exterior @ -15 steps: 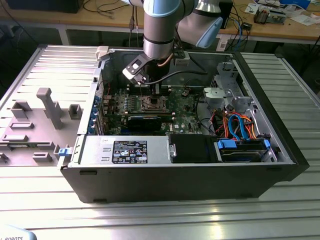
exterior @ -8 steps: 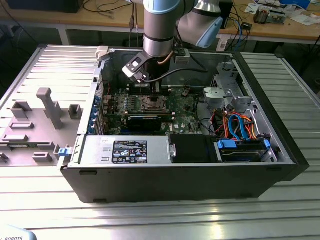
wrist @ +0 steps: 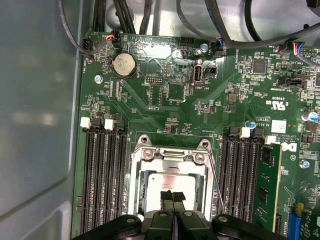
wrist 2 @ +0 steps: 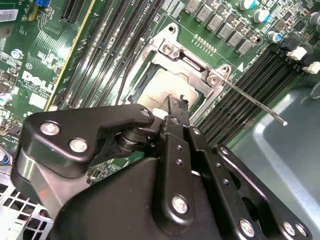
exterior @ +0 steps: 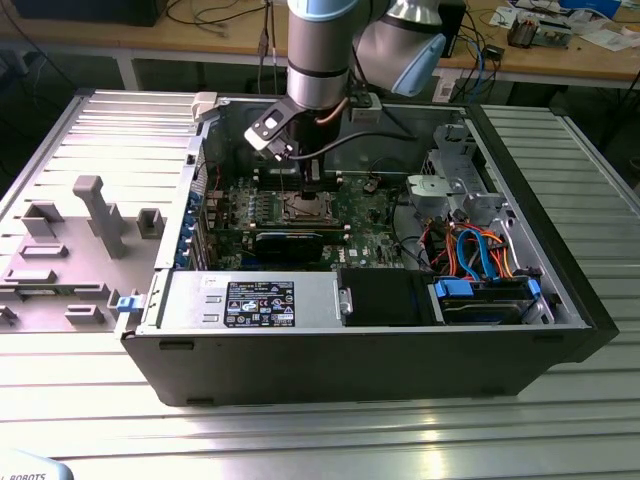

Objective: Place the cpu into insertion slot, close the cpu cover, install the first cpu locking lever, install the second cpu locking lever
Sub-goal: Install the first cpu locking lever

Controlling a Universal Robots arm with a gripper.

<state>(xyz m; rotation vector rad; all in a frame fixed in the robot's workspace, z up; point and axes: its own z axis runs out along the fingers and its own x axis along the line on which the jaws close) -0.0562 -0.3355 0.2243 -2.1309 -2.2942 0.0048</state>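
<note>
gripper point(wrist: 173, 196) hanging ctr of exterior view, fingers pinched together, gripping nothing, tips over cpu point(wrist: 159, 183) | lever rod point(wrist 2: 252, 104) jutting across mem slots point(wrist 2: 260, 70) beside cpu cover point(wrist: 169, 156)

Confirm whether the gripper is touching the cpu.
Cannot tell. In both wrist views the gripper overlaps the cpu, but both look down along the fingers, so neither contact nor a gap shows plainly.

The cpu point(wrist: 165, 182), dull silver top facing up, sits flat in the insertion slot point(wrist: 143, 181) mid-way across the green board point(wrist: 165, 107), the silvery cpu cover point(wrist: 170, 155) lying around it and one thin locking lever point(wrist 2: 255, 102) slanting outward.
</note>
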